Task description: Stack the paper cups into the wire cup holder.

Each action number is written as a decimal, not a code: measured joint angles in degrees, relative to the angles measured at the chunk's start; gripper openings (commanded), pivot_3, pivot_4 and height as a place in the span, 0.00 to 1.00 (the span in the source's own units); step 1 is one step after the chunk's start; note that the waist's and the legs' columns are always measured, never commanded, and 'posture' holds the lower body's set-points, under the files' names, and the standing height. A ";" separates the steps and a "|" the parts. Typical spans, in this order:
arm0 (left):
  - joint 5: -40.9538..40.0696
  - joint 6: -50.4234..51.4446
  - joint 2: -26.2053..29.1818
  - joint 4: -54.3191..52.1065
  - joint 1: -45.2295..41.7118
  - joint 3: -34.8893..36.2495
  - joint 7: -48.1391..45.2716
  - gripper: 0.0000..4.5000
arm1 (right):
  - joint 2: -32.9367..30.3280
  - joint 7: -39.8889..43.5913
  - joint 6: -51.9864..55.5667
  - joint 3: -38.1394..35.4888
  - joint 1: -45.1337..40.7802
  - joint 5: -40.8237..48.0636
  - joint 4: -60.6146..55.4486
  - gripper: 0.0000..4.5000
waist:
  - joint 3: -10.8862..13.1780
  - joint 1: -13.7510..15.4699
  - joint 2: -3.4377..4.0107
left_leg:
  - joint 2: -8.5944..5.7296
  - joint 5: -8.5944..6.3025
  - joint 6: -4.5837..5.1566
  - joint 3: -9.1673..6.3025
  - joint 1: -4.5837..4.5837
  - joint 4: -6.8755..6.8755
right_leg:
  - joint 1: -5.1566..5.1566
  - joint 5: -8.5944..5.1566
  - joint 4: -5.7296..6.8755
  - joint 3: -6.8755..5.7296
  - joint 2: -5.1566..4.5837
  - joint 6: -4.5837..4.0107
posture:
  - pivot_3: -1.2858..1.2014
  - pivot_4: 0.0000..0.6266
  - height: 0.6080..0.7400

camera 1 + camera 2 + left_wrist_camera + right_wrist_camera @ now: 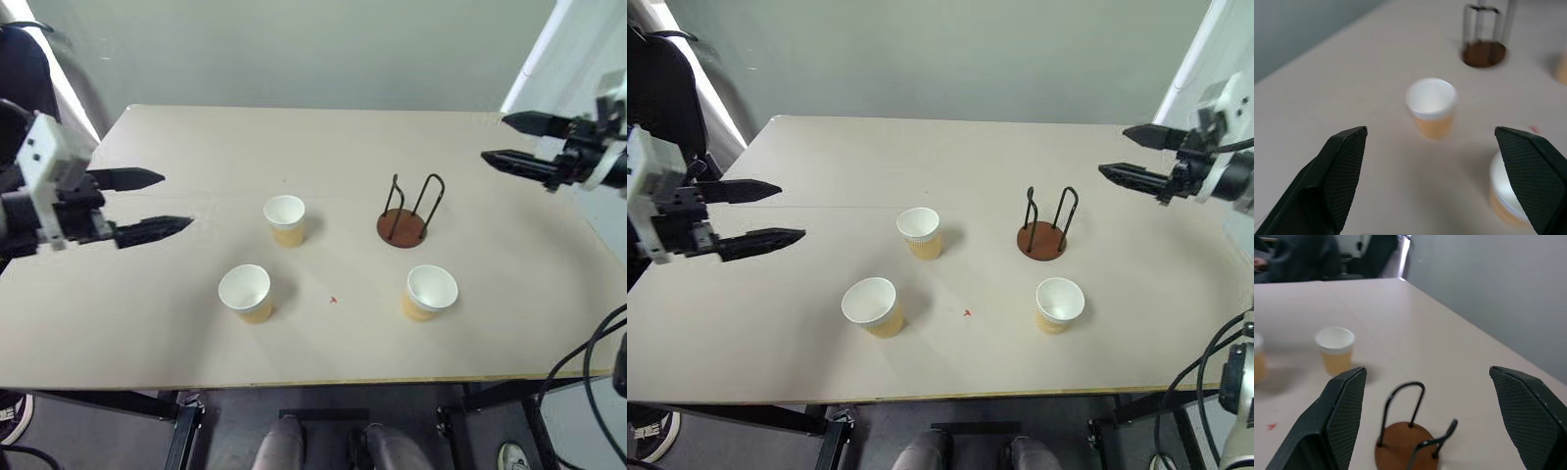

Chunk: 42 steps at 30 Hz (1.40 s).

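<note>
Three paper cups stand upright on the table: one [285, 218] near the middle, one [246, 293] nearer the front left, one [429, 292] at the front right. The wire cup holder [405, 214], a reddish-brown disc with two dark wire loops, stands empty to the right of the middle cup. My left gripper [162, 205] hovers open over the table's left side, pointing toward the cups, nothing between its fingers. My right gripper [502, 140] hangs open above the table's far right, aimed toward the holder [1408, 445]. The left wrist view shows the middle cup [1431, 106] ahead.
The beige table [323, 352] ends in a front edge close to me. A grey wall runs behind it. Black cables [588, 362] hang at the right front corner. A small red mark [333, 300] lies between the front cups.
</note>
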 measured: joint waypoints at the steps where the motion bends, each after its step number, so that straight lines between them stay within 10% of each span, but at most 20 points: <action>1: -0.01 -0.13 0.33 0.31 -0.01 -0.02 -1.15 0.99 | 0.01 0.66 0.50 0.36 0.04 0.30 -0.35 0.91 | 0.00 -0.03 0.00 | 0.00 0.00 0.05 0.00 0.00 0.02 | 0.00 0.00 0.01 0.01 0.00 0.00 | 0.52 0.24 1.00; 42: 0.31 -1.68 -2.11 -3.79 11.60 2.52 -3.19 0.99 | 20.71 -27.02 9.10 13.62 0.76 -12.38 -7.60 0.91 | -0.01 -0.88 -0.01 | 0.02 -0.19 0.80 0.01 -0.03 0.21 | -0.46 -0.04 0.54 0.10 -0.02 0.01 | 0.52 0.24 1.00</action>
